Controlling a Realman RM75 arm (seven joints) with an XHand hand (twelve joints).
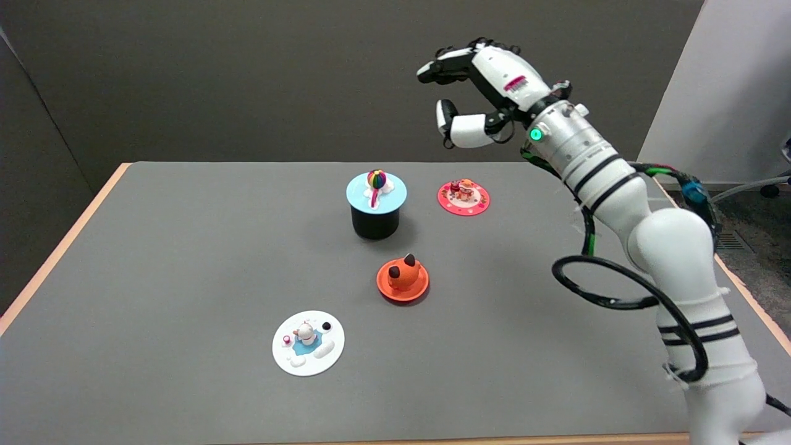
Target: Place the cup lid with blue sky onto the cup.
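Head view.

Sky-blue cup lid (376, 190): seated flat on the black cup (375, 223), far centre of the grey desk (154, 247); rim overhanging the cup wall all round. Topped with a rainbow-striped balloon figure (376, 180) on white cloud shapes. Task judged complete or nearly so.

Handling, judged: light, soft, probably silicone; thin flexible rim, likely to bend if pinched at the edge; slightly tacky rather than slippery. Best hold: the raised balloon figure at centre, taken from above.

Right hand (479, 93): raised well above the desk, up and to the right of the cup, touching nothing. Fingers (440, 67) apart, loosely curved, empty; thumb hanging below them.

Other lids, lying flat on the desk:
- pink-red lid (463, 198), small figures on top, just right of the cup;
- orange lid (402, 280), fox-like figure, in front of the cup;
- white lid (308, 342), small animal on a blue patch, near front left, well apart.
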